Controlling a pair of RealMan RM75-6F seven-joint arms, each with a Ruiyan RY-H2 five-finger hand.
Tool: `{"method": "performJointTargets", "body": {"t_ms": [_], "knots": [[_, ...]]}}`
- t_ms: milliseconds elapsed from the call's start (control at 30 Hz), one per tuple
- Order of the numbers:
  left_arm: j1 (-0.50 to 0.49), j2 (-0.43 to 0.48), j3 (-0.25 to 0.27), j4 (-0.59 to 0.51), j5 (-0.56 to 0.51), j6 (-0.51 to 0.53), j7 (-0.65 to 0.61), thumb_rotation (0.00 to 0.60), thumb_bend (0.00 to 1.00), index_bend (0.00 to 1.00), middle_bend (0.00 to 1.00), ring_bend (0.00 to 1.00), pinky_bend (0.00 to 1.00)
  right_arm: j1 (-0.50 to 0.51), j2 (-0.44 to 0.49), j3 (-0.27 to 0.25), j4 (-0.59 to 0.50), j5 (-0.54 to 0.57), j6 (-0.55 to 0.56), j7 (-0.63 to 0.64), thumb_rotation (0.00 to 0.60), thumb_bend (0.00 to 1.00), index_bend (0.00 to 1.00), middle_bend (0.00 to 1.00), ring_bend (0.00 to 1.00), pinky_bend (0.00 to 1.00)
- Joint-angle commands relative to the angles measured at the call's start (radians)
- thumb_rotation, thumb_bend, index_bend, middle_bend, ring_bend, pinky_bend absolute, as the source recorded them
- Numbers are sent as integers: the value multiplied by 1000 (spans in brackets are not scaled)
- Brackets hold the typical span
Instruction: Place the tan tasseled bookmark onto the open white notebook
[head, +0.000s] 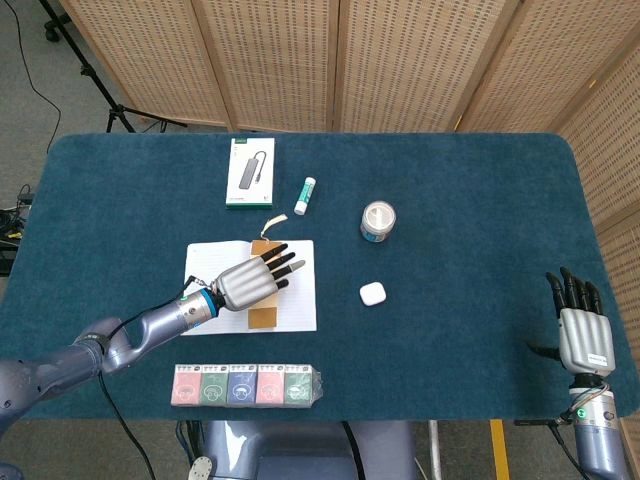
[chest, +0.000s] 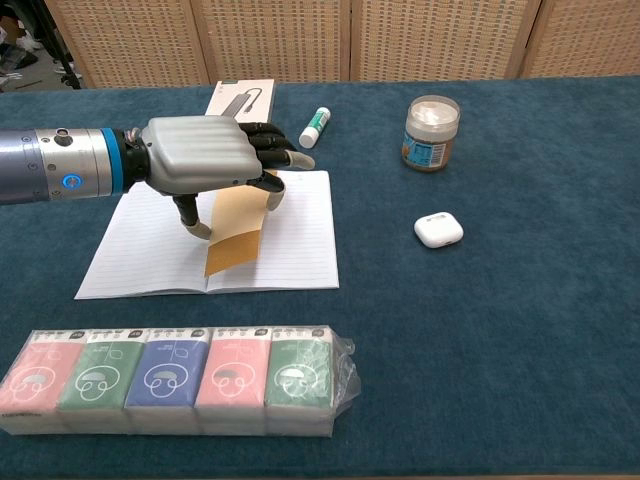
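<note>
The left hand (chest: 205, 168) hangs over the open notebook (chest: 290, 232), palm down, and holds the tan bookmark (chest: 236, 232) between thumb and fingers. The bookmark slopes down from the hand, and its lower end lies on the notebook at the fold between the pages, near the front edge. In the head view the same hand (head: 248, 283) covers the middle of the notebook (head: 300, 300), with the bookmark (head: 263, 316) showing below the fingers and its tassel end (head: 270, 222) poking out past the top edge of the pages.

The right hand (head: 582, 330) hovers above the near right corner of the table (head: 480, 220), fingers straight and slightly apart, holding nothing.

Behind the notebook lie a white and green box (head: 249, 172) and a glue stick (head: 304, 194). A small jar (chest: 431, 132) stands to the right, and a white earbud case (chest: 438, 229) sits in front of it. A wrapped row of tissue packs (chest: 175, 380) lies along the near edge of the table.
</note>
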Motion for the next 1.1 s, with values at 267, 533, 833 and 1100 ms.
{"method": "performJointTargets", "body": {"t_ms": [267, 533, 833, 1100], "knots": [[17, 0, 2, 0, -11, -18, 5, 600, 95, 569, 0, 0, 2, 1, 1, -2, -1, -2, -4, 1, 600, 0, 5, 0, 0, 0], [13, -4, -8, -14, -5, -17, 15, 600, 93, 553, 0, 0, 2, 0, 4, -1, -3, -1, -3, 5, 600, 0, 5, 0, 0, 0], [6, 4, -10, -39, -8, -47, 44, 600, 79, 521, 0, 0, 2, -1, 7, -2, -4, -2, -4, 11, 600, 0, 5, 0, 0, 0], [8, 14, -19, -46, -23, -65, 61, 600, 74, 458, 0, 0, 2, -1, 8, -2, -5, -2, -4, 12, 600, 0, 5, 0, 0, 0]]}}
